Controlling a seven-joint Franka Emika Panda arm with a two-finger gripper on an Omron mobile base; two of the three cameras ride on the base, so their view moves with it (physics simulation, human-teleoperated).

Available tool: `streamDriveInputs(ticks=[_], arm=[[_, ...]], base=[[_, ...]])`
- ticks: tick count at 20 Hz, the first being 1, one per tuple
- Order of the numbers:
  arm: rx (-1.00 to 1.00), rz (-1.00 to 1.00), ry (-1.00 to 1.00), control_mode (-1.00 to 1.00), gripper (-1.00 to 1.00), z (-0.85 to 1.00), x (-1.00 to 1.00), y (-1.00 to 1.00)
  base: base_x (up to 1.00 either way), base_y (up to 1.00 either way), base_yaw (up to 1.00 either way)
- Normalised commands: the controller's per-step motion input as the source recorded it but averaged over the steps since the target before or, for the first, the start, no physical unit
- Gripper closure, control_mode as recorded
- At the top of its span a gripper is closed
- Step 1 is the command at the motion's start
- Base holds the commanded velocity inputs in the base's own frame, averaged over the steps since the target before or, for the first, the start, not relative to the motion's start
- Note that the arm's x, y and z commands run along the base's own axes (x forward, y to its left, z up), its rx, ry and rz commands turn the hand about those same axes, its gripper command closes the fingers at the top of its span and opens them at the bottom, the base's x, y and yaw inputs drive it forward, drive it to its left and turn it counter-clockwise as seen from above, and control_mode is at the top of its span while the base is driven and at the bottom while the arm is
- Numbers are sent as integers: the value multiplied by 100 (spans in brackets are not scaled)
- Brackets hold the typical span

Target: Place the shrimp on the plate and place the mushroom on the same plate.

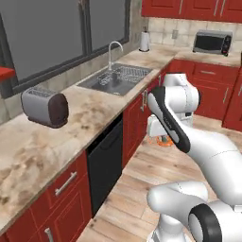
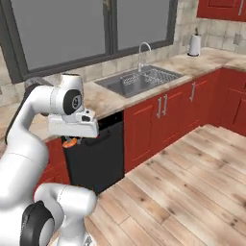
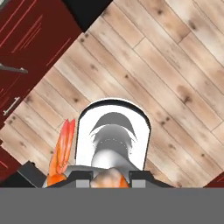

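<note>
Under the white wrist, above the wooden floor | two-finger gripper (image 3: pixel 109 175) clamped on the small curled bright-orange shrimp (image 3: pixel 61 153), held in the air beside the red cabinets (image 2: pixel 163 120) | shrimp picked up but not yet set down; mushroom step untouched, by this judgement.

Beige marble counter (image 1: pixel 90 111) on red cabinets runs along the window wall and turns the corner at the far end. On it: dark toaster (image 1: pixel 45 106) near end, paper towel roll (image 1: pixel 144 41) and toaster oven (image 1: pixel 212 42) far end. Steel sink (image 1: pixel 116 78) with faucet (image 1: pixel 113 49) is set into it.
</note>
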Motion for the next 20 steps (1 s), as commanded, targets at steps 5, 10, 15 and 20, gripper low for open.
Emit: streamDriveInputs(ticks=[5, 10, 15, 20], arm=[[0, 0, 0, 100, 100, 0, 0, 0], [0, 0, 0, 100, 100, 0, 0, 0], [0, 0, 0, 100, 100, 0, 0, 0], [0, 0, 0, 100, 100, 0, 0, 0]], base=[[-3, 0, -100], [-1, 0, -100], [-1, 0, -100], [-1, 0, -100]])
